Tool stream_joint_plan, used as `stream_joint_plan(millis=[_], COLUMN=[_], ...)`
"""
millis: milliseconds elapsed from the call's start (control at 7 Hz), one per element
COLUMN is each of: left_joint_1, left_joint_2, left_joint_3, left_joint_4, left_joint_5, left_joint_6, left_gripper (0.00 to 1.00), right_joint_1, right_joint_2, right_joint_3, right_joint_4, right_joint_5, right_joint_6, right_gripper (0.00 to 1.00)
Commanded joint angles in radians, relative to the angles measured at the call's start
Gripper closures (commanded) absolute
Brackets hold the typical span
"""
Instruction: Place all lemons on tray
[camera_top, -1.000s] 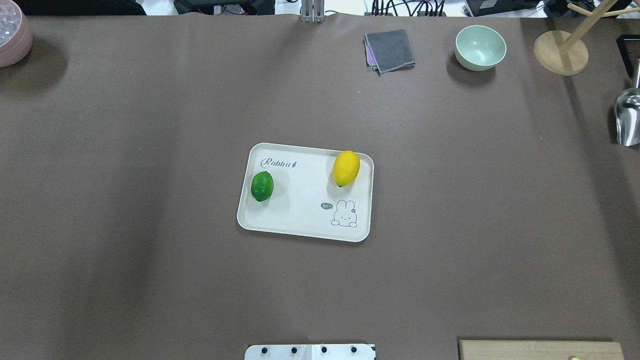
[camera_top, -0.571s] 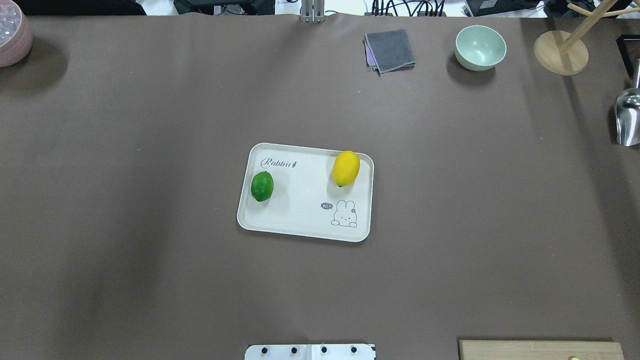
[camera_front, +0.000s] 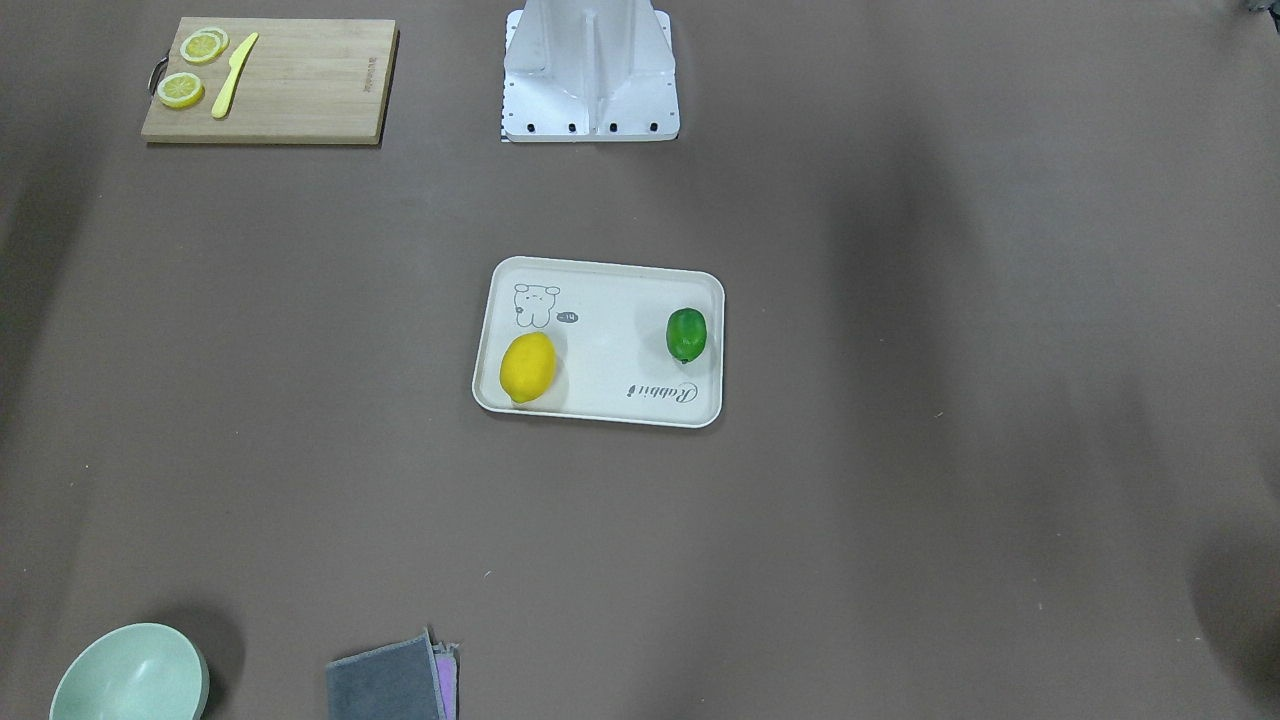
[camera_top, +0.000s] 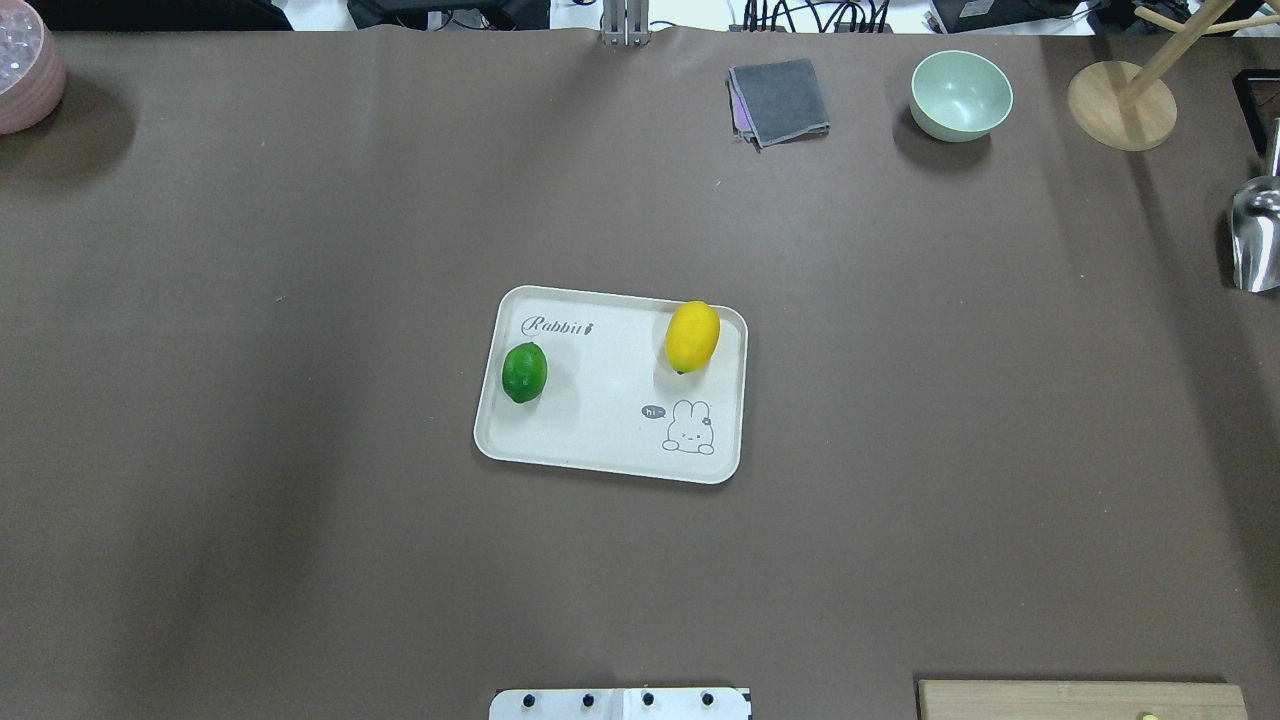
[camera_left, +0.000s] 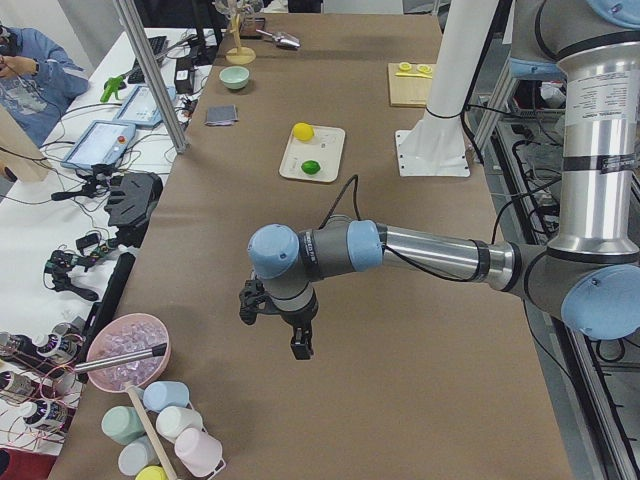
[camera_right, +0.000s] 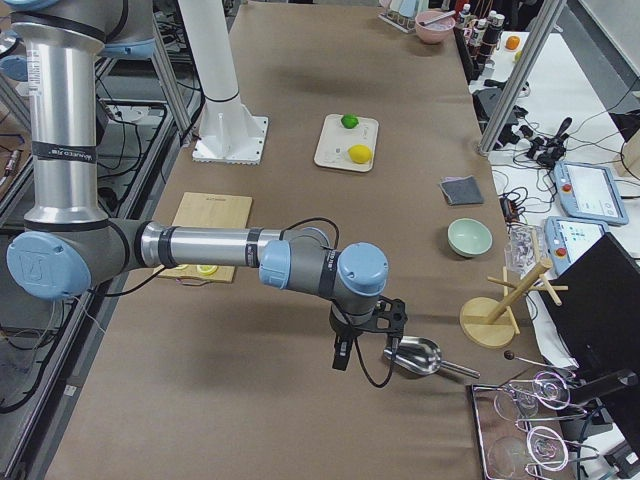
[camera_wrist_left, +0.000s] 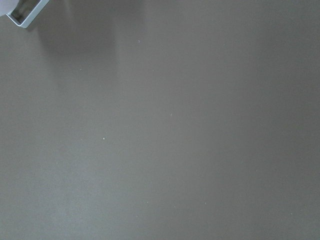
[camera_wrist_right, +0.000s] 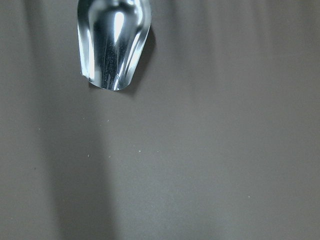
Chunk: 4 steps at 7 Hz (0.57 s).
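The cream-white tray (camera_top: 610, 420) lies at the table's middle, also in the front-facing view (camera_front: 610, 300). The yellow lemon (camera_top: 692, 336) lies on the tray's far right part. The green lemon (camera_top: 524, 372) lies on its left side. Both rest inside the rim, apart from each other, as the front-facing view shows for yellow (camera_front: 527, 367) and green (camera_front: 686, 334). My left gripper (camera_left: 272, 322) hovers over bare table far to the left. My right gripper (camera_right: 365, 335) hovers far to the right by a metal scoop. Both are empty, but they show only in side views, so I cannot tell whether they are open.
A wooden cutting board (camera_front: 290, 80) with lemon slices (camera_front: 181, 89) and a yellow knife (camera_front: 233, 75) lies near the robot base (camera_front: 590, 70). A mint bowl (camera_top: 960, 95), grey cloth (camera_top: 780, 100), wooden rack base (camera_top: 1120, 105), metal scoop (camera_top: 1255, 235) and pink bowl (camera_top: 25, 70) stand along the edges.
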Motion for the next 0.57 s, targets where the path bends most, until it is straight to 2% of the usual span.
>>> stream_joint_plan(millis=[0,429], left_joint_1=[-0.003,-0.014], left_joint_2=[0.000,0.001], left_joint_3=[-0.002,0.003], left_joint_4=[0.000,0.000], left_joint_5=[-0.003,-0.003], left_joint_6=[0.000,0.000], left_gripper=[0.02,0.02], right_joint_1=[0.000,0.000], right_joint_2=[-0.002,0.000], right_joint_3=[0.005,0.005], right_joint_4=[0.000,0.000], right_joint_5=[0.000,0.000], right_joint_6=[0.000,0.002], right_gripper=[0.00,0.00])
